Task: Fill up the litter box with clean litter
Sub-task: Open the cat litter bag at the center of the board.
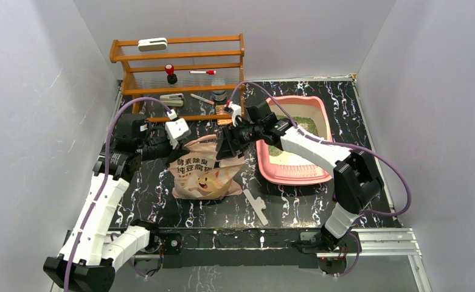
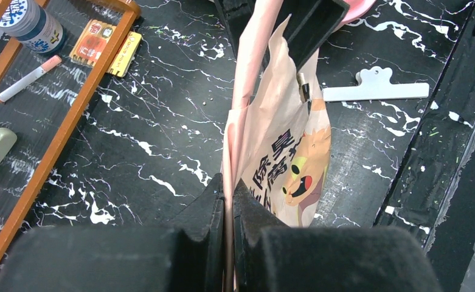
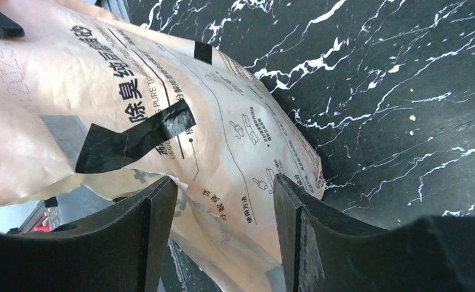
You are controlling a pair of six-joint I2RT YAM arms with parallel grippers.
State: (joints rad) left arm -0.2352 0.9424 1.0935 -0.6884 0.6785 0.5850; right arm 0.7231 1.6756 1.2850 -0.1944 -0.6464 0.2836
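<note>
The pink litter box (image 1: 286, 177) lies at the right of the table, with a patch of green clean litter (image 1: 308, 126) at its far end and a pale bare floor nearer me. A beige cat-printed bag (image 1: 201, 173) stands left of it. My left gripper (image 2: 228, 194) is shut on the bag's (image 2: 283, 134) pink top edge. My right gripper (image 3: 224, 182) is open, its fingers straddling the torn top edge of the bag (image 3: 101, 91). In the top view the left gripper (image 1: 182, 145) and right gripper (image 1: 228, 147) meet the bag's two upper corners.
A wooden shelf rack (image 1: 180, 67) with small items stands at the back left. A white clip (image 1: 256, 205) lies on the table in front of the bag, also visible as the white clip (image 2: 374, 85). A pen (image 2: 28, 79) and a bottle (image 2: 34, 24) rest on the rack's bottom shelf.
</note>
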